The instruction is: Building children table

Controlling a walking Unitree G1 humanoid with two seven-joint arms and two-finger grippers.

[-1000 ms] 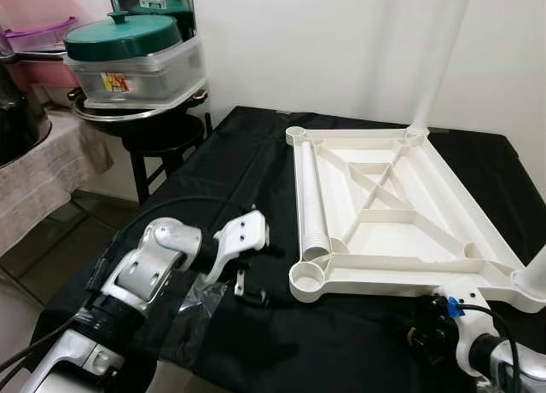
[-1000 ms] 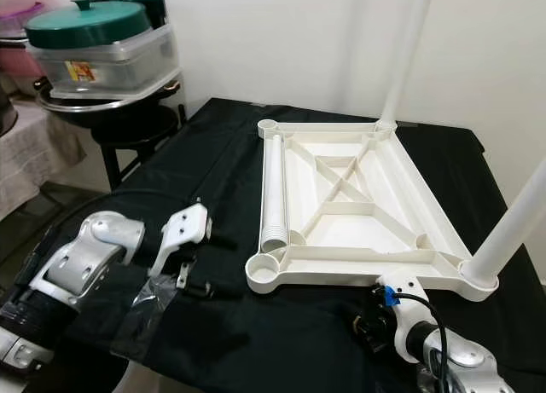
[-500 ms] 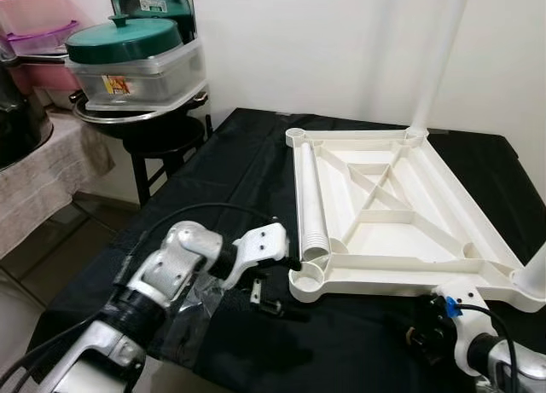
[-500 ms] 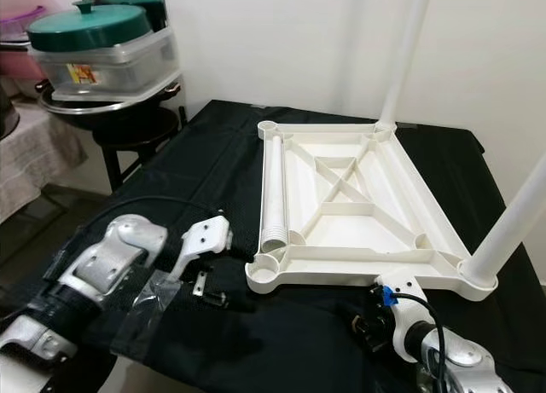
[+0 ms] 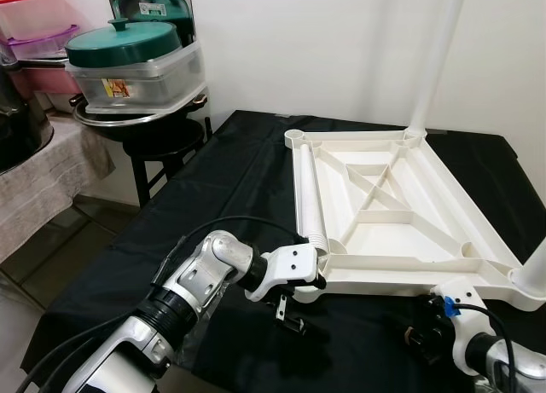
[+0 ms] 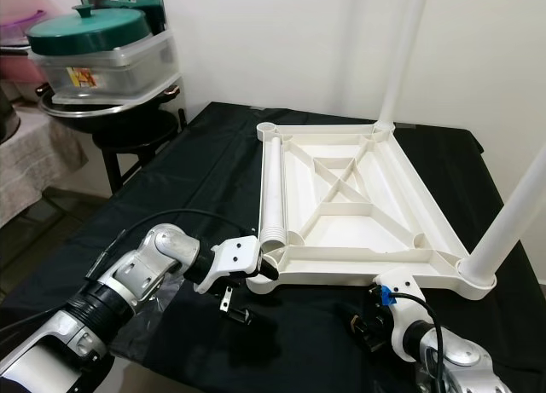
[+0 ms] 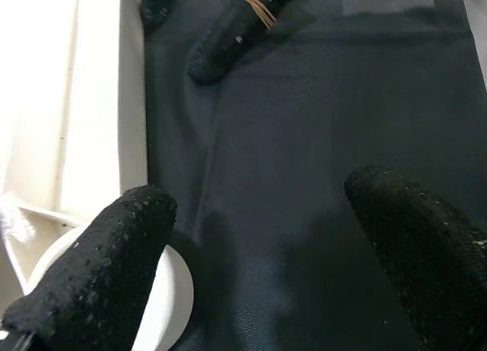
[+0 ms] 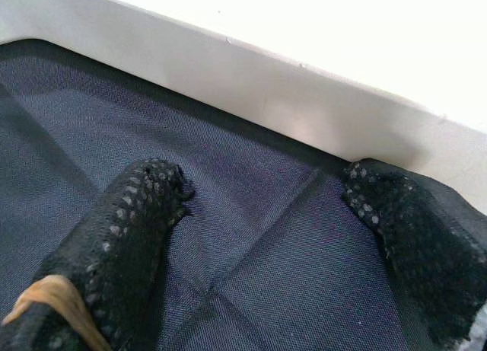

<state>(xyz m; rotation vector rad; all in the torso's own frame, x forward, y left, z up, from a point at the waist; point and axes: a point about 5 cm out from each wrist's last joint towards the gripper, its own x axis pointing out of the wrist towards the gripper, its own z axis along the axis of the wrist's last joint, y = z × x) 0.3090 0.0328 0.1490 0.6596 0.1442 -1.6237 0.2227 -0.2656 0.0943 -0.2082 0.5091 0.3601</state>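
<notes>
The white plastic table top (image 5: 384,278) lies upside down on a black cloth. One white leg (image 5: 435,52) stands in its far right corner and another (image 6: 512,222) in its near right corner. A loose ribbed leg (image 5: 309,197) lies inside it along the left rail. My left gripper (image 5: 288,312) is open at the near left corner socket (image 7: 163,305), with one finger (image 7: 99,267) over the socket and the other over the cloth. My right gripper (image 8: 266,229) is open and empty, low on the cloth against the table top's near edge (image 8: 266,84).
A stool at the left carries stacked pans and a clear box with a green lid (image 5: 128,56). Clear plastic wrap (image 6: 145,316) lies on the cloth under my left arm. The cloth's front edge is close to both arms. A white wall stands behind.
My left arm has swung to the right across the cloth, up to the table top's near left corner. The right gripper has stayed where it was.
</notes>
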